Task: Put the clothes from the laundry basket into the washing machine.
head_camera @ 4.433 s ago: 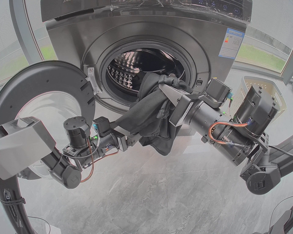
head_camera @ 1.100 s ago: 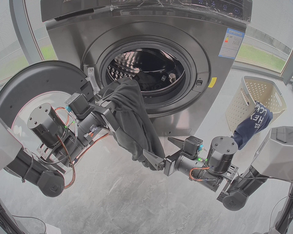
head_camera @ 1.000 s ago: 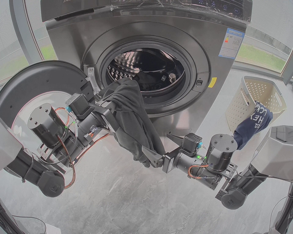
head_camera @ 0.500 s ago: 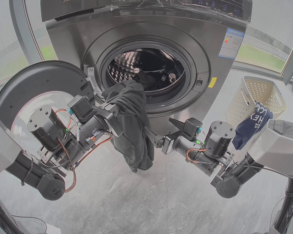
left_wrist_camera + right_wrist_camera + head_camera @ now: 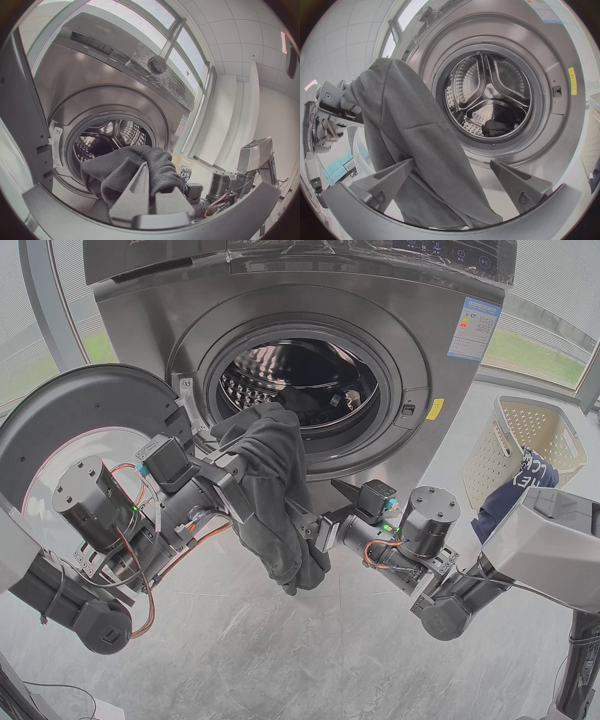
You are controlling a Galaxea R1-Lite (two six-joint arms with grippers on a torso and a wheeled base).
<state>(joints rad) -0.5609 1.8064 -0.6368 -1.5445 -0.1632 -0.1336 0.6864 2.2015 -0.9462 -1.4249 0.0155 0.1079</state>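
Grips the bunched top of a dark grey garment point(image 5: 275, 490) in the left hand point(image 5: 154, 181), fingers closed tight on the fabric. Holds that bunch just in front of the washing machine point(image 5: 375, 309), at about 8 o'clock of the round opening point(image 5: 300, 387), touching or nearly touching its rim. Leaves the rest of the cloth hanging straight down past the rim toward the floor point(image 5: 281, 646), not yet inside.

Holds the right hand point(image 5: 311, 496) at 3 o'clock of the hanging cloth, fingers spread wide and gripping nothing. Has one finger against or tucked behind the fabric and the other standing free in front of the machine.

With the door point(image 5: 81, 409) swung fully open at 9 o'clock of the opening. With a few dark clothes point(image 5: 497, 125) lying at the bottom of the drum point(image 5: 487, 90).

At 3 o'clock of the machine, on the floor, a pale perforated laundry basket point(image 5: 500, 440), with a navy garment point(image 5: 531, 474) bearing white print draped over its near rim.
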